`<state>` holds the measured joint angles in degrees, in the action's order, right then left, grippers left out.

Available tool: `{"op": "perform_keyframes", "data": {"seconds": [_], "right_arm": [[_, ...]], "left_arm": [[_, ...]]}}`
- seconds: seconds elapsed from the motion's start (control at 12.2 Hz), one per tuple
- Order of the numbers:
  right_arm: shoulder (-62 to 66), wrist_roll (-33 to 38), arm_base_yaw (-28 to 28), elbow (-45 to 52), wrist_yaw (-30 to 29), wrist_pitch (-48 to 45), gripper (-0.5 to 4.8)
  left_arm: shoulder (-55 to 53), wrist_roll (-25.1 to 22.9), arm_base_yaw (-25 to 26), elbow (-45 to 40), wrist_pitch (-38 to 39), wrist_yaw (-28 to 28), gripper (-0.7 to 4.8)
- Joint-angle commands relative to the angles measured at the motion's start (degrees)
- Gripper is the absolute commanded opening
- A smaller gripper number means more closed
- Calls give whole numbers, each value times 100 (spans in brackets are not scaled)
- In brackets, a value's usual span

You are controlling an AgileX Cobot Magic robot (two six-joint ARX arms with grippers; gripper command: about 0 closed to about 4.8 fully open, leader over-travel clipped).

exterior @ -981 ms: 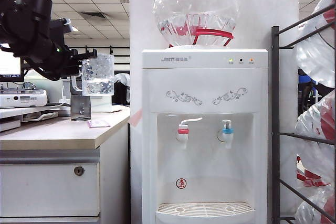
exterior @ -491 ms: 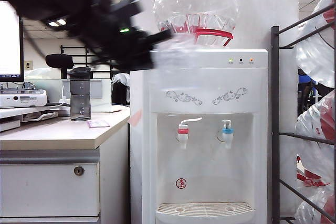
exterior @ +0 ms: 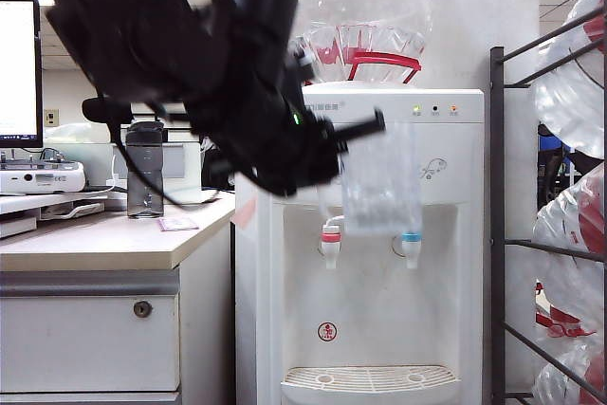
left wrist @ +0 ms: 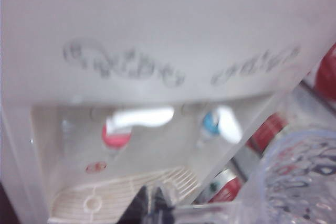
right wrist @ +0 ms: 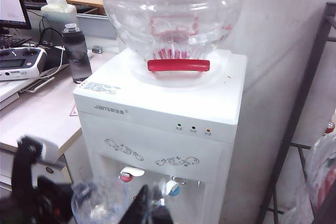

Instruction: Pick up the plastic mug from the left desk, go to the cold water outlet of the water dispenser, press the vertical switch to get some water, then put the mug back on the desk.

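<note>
Left hand [exterior: 365, 130] clamped on plastic mug [exterior: 381, 187] before water dispenser [exterior: 455, 263].

left desk [exterior: 104, 244]: dark grey bottle [exterior: 144, 170] standing at 12 o'clock, small pink card [exterior: 178, 224] flat at 2 o'clock.

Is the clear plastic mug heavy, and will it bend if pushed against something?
Probably light: the plastic mug looks empty, held by the left pincer before the water dispenser. Its thin crinkled walls may flex. Right pincer hangs farther back.
</note>
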<state>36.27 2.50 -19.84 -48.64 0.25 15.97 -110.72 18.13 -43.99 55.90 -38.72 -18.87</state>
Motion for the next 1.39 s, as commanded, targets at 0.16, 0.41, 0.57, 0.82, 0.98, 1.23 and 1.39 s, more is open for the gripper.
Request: {"op": "perform_keyframes", "data": {"seconds": [0.16,0.41,0.57,0.82,0.98,1.23,1.39], "right_arm": [[-17,-4,31,-20,-17,-46,-5],[-15,-278,31,-20,-17,74,-5],[-13,-278,31,-20,-20,72,-5],[-13,-278,28,-20,-20,72,-5],[-13,-278,28,-20,-20,74,-5],[-11,-278,31,-20,-20,79,-5],[-9,-278,31,-20,-20,79,-5]], "left_arm": [[-564,76,-181,35,-638,-299,-7],[-1344,76,-238,52,-1182,-459,-7],[-1449,76,-238,144,-1215,-538,-7],[-1805,48,-238,688,-1086,-557,-7],[-2020,48,-236,988,-975,-581,-6],[-2437,31,-199,1622,-546,-667,-7],[-2520,35,-157,1773,-501,-688,-7]]}}
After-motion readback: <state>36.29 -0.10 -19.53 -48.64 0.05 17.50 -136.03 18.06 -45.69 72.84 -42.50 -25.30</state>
